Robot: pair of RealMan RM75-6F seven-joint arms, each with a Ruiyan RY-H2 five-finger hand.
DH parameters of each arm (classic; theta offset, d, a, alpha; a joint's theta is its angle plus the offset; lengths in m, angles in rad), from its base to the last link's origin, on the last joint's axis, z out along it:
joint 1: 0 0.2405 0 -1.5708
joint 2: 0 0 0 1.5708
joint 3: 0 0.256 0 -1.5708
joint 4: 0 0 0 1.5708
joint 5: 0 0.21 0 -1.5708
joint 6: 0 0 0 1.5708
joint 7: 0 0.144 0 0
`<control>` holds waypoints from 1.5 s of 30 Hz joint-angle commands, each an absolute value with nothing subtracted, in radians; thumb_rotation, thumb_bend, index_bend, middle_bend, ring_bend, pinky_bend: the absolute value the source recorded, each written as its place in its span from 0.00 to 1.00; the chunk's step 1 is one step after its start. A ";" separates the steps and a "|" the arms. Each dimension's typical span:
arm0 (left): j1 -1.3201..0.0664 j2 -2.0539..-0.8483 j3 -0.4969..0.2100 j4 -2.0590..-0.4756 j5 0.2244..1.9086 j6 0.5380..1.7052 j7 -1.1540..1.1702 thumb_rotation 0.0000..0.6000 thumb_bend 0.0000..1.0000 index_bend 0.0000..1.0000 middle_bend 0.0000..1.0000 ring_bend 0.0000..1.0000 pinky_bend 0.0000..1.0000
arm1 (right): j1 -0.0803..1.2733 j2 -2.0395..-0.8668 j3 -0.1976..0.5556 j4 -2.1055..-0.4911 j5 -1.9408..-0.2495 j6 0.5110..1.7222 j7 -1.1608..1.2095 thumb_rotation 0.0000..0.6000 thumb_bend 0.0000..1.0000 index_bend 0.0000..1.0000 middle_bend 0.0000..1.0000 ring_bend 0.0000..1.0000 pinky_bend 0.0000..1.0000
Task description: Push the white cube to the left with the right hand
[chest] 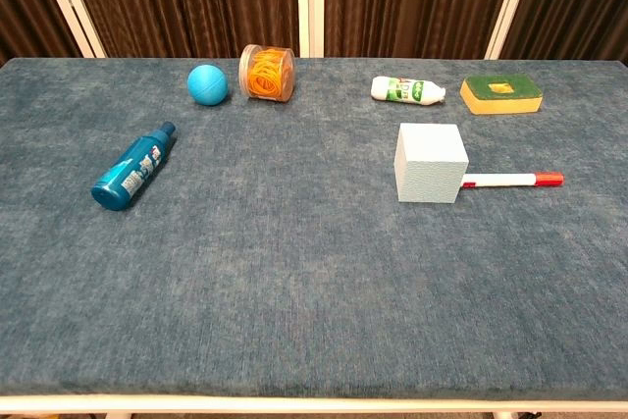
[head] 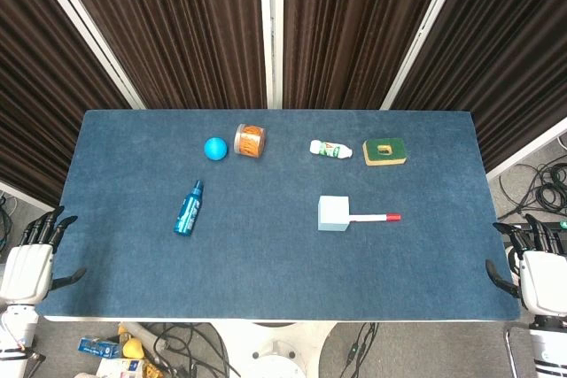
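The white cube [head: 334, 213] [chest: 430, 162] stands right of the table's middle, with a white marker with a red cap [head: 376, 217] [chest: 512, 180] touching its right side. My right hand [head: 534, 270] hangs off the table's right front corner, fingers apart and holding nothing, far from the cube. My left hand [head: 31, 258] waits beside the left front corner, also with fingers spread and nothing in it. Neither hand appears in the chest view.
On the blue table [head: 266, 289] lie a teal bottle [head: 188, 208] [chest: 133, 168] at the left, a blue ball [head: 215, 148] [chest: 207, 83], a jar of orange bands [head: 250, 141] [chest: 267, 73], a small white bottle [head: 330, 149] [chest: 406, 90] and a yellow-green sponge [head: 384, 152] [chest: 501, 92] along the back.
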State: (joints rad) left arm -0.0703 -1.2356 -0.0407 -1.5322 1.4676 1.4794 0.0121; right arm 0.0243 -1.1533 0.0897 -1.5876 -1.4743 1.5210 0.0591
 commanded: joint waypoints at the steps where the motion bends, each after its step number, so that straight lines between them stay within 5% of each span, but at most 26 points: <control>1: -0.070 -1.237 -0.041 -1.531 1.466 1.478 0.013 1.00 0.14 0.22 0.16 0.10 0.13 | 0.026 -1.154 0.090 -1.587 -1.473 1.519 0.058 1.00 0.22 0.25 0.29 0.05 0.08; 13: -0.071 -1.238 -0.041 -1.531 1.464 1.476 0.006 1.00 0.14 0.22 0.16 0.10 0.13 | 0.042 -1.155 0.095 -1.593 -1.464 1.498 0.030 1.00 0.22 0.25 0.29 0.05 0.08; 22: -0.070 -1.235 -0.039 -1.532 1.471 1.480 0.001 1.00 0.14 0.22 0.16 0.10 0.13 | 0.187 -1.174 0.150 -1.613 -1.380 1.305 -0.198 1.00 0.24 0.25 0.28 0.05 0.11; 35: -0.062 -1.229 -0.036 -1.540 1.467 1.485 0.000 1.00 0.14 0.22 0.16 0.10 0.13 | 0.449 -1.396 0.185 -1.448 -1.261 0.999 -0.356 1.00 0.21 0.29 0.29 0.05 0.12; 45: -0.058 -1.234 -0.035 -1.525 1.463 1.483 -0.013 1.00 0.14 0.22 0.16 0.10 0.13 | 0.514 -1.553 0.150 -1.265 -1.269 0.969 -0.382 1.00 0.18 0.36 0.34 0.07 0.13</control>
State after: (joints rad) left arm -0.0584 -1.2344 -0.0347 -1.5247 1.4629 1.4832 -0.0133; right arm 0.5012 -1.5283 0.1595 -1.2929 -1.2659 0.9745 -0.3814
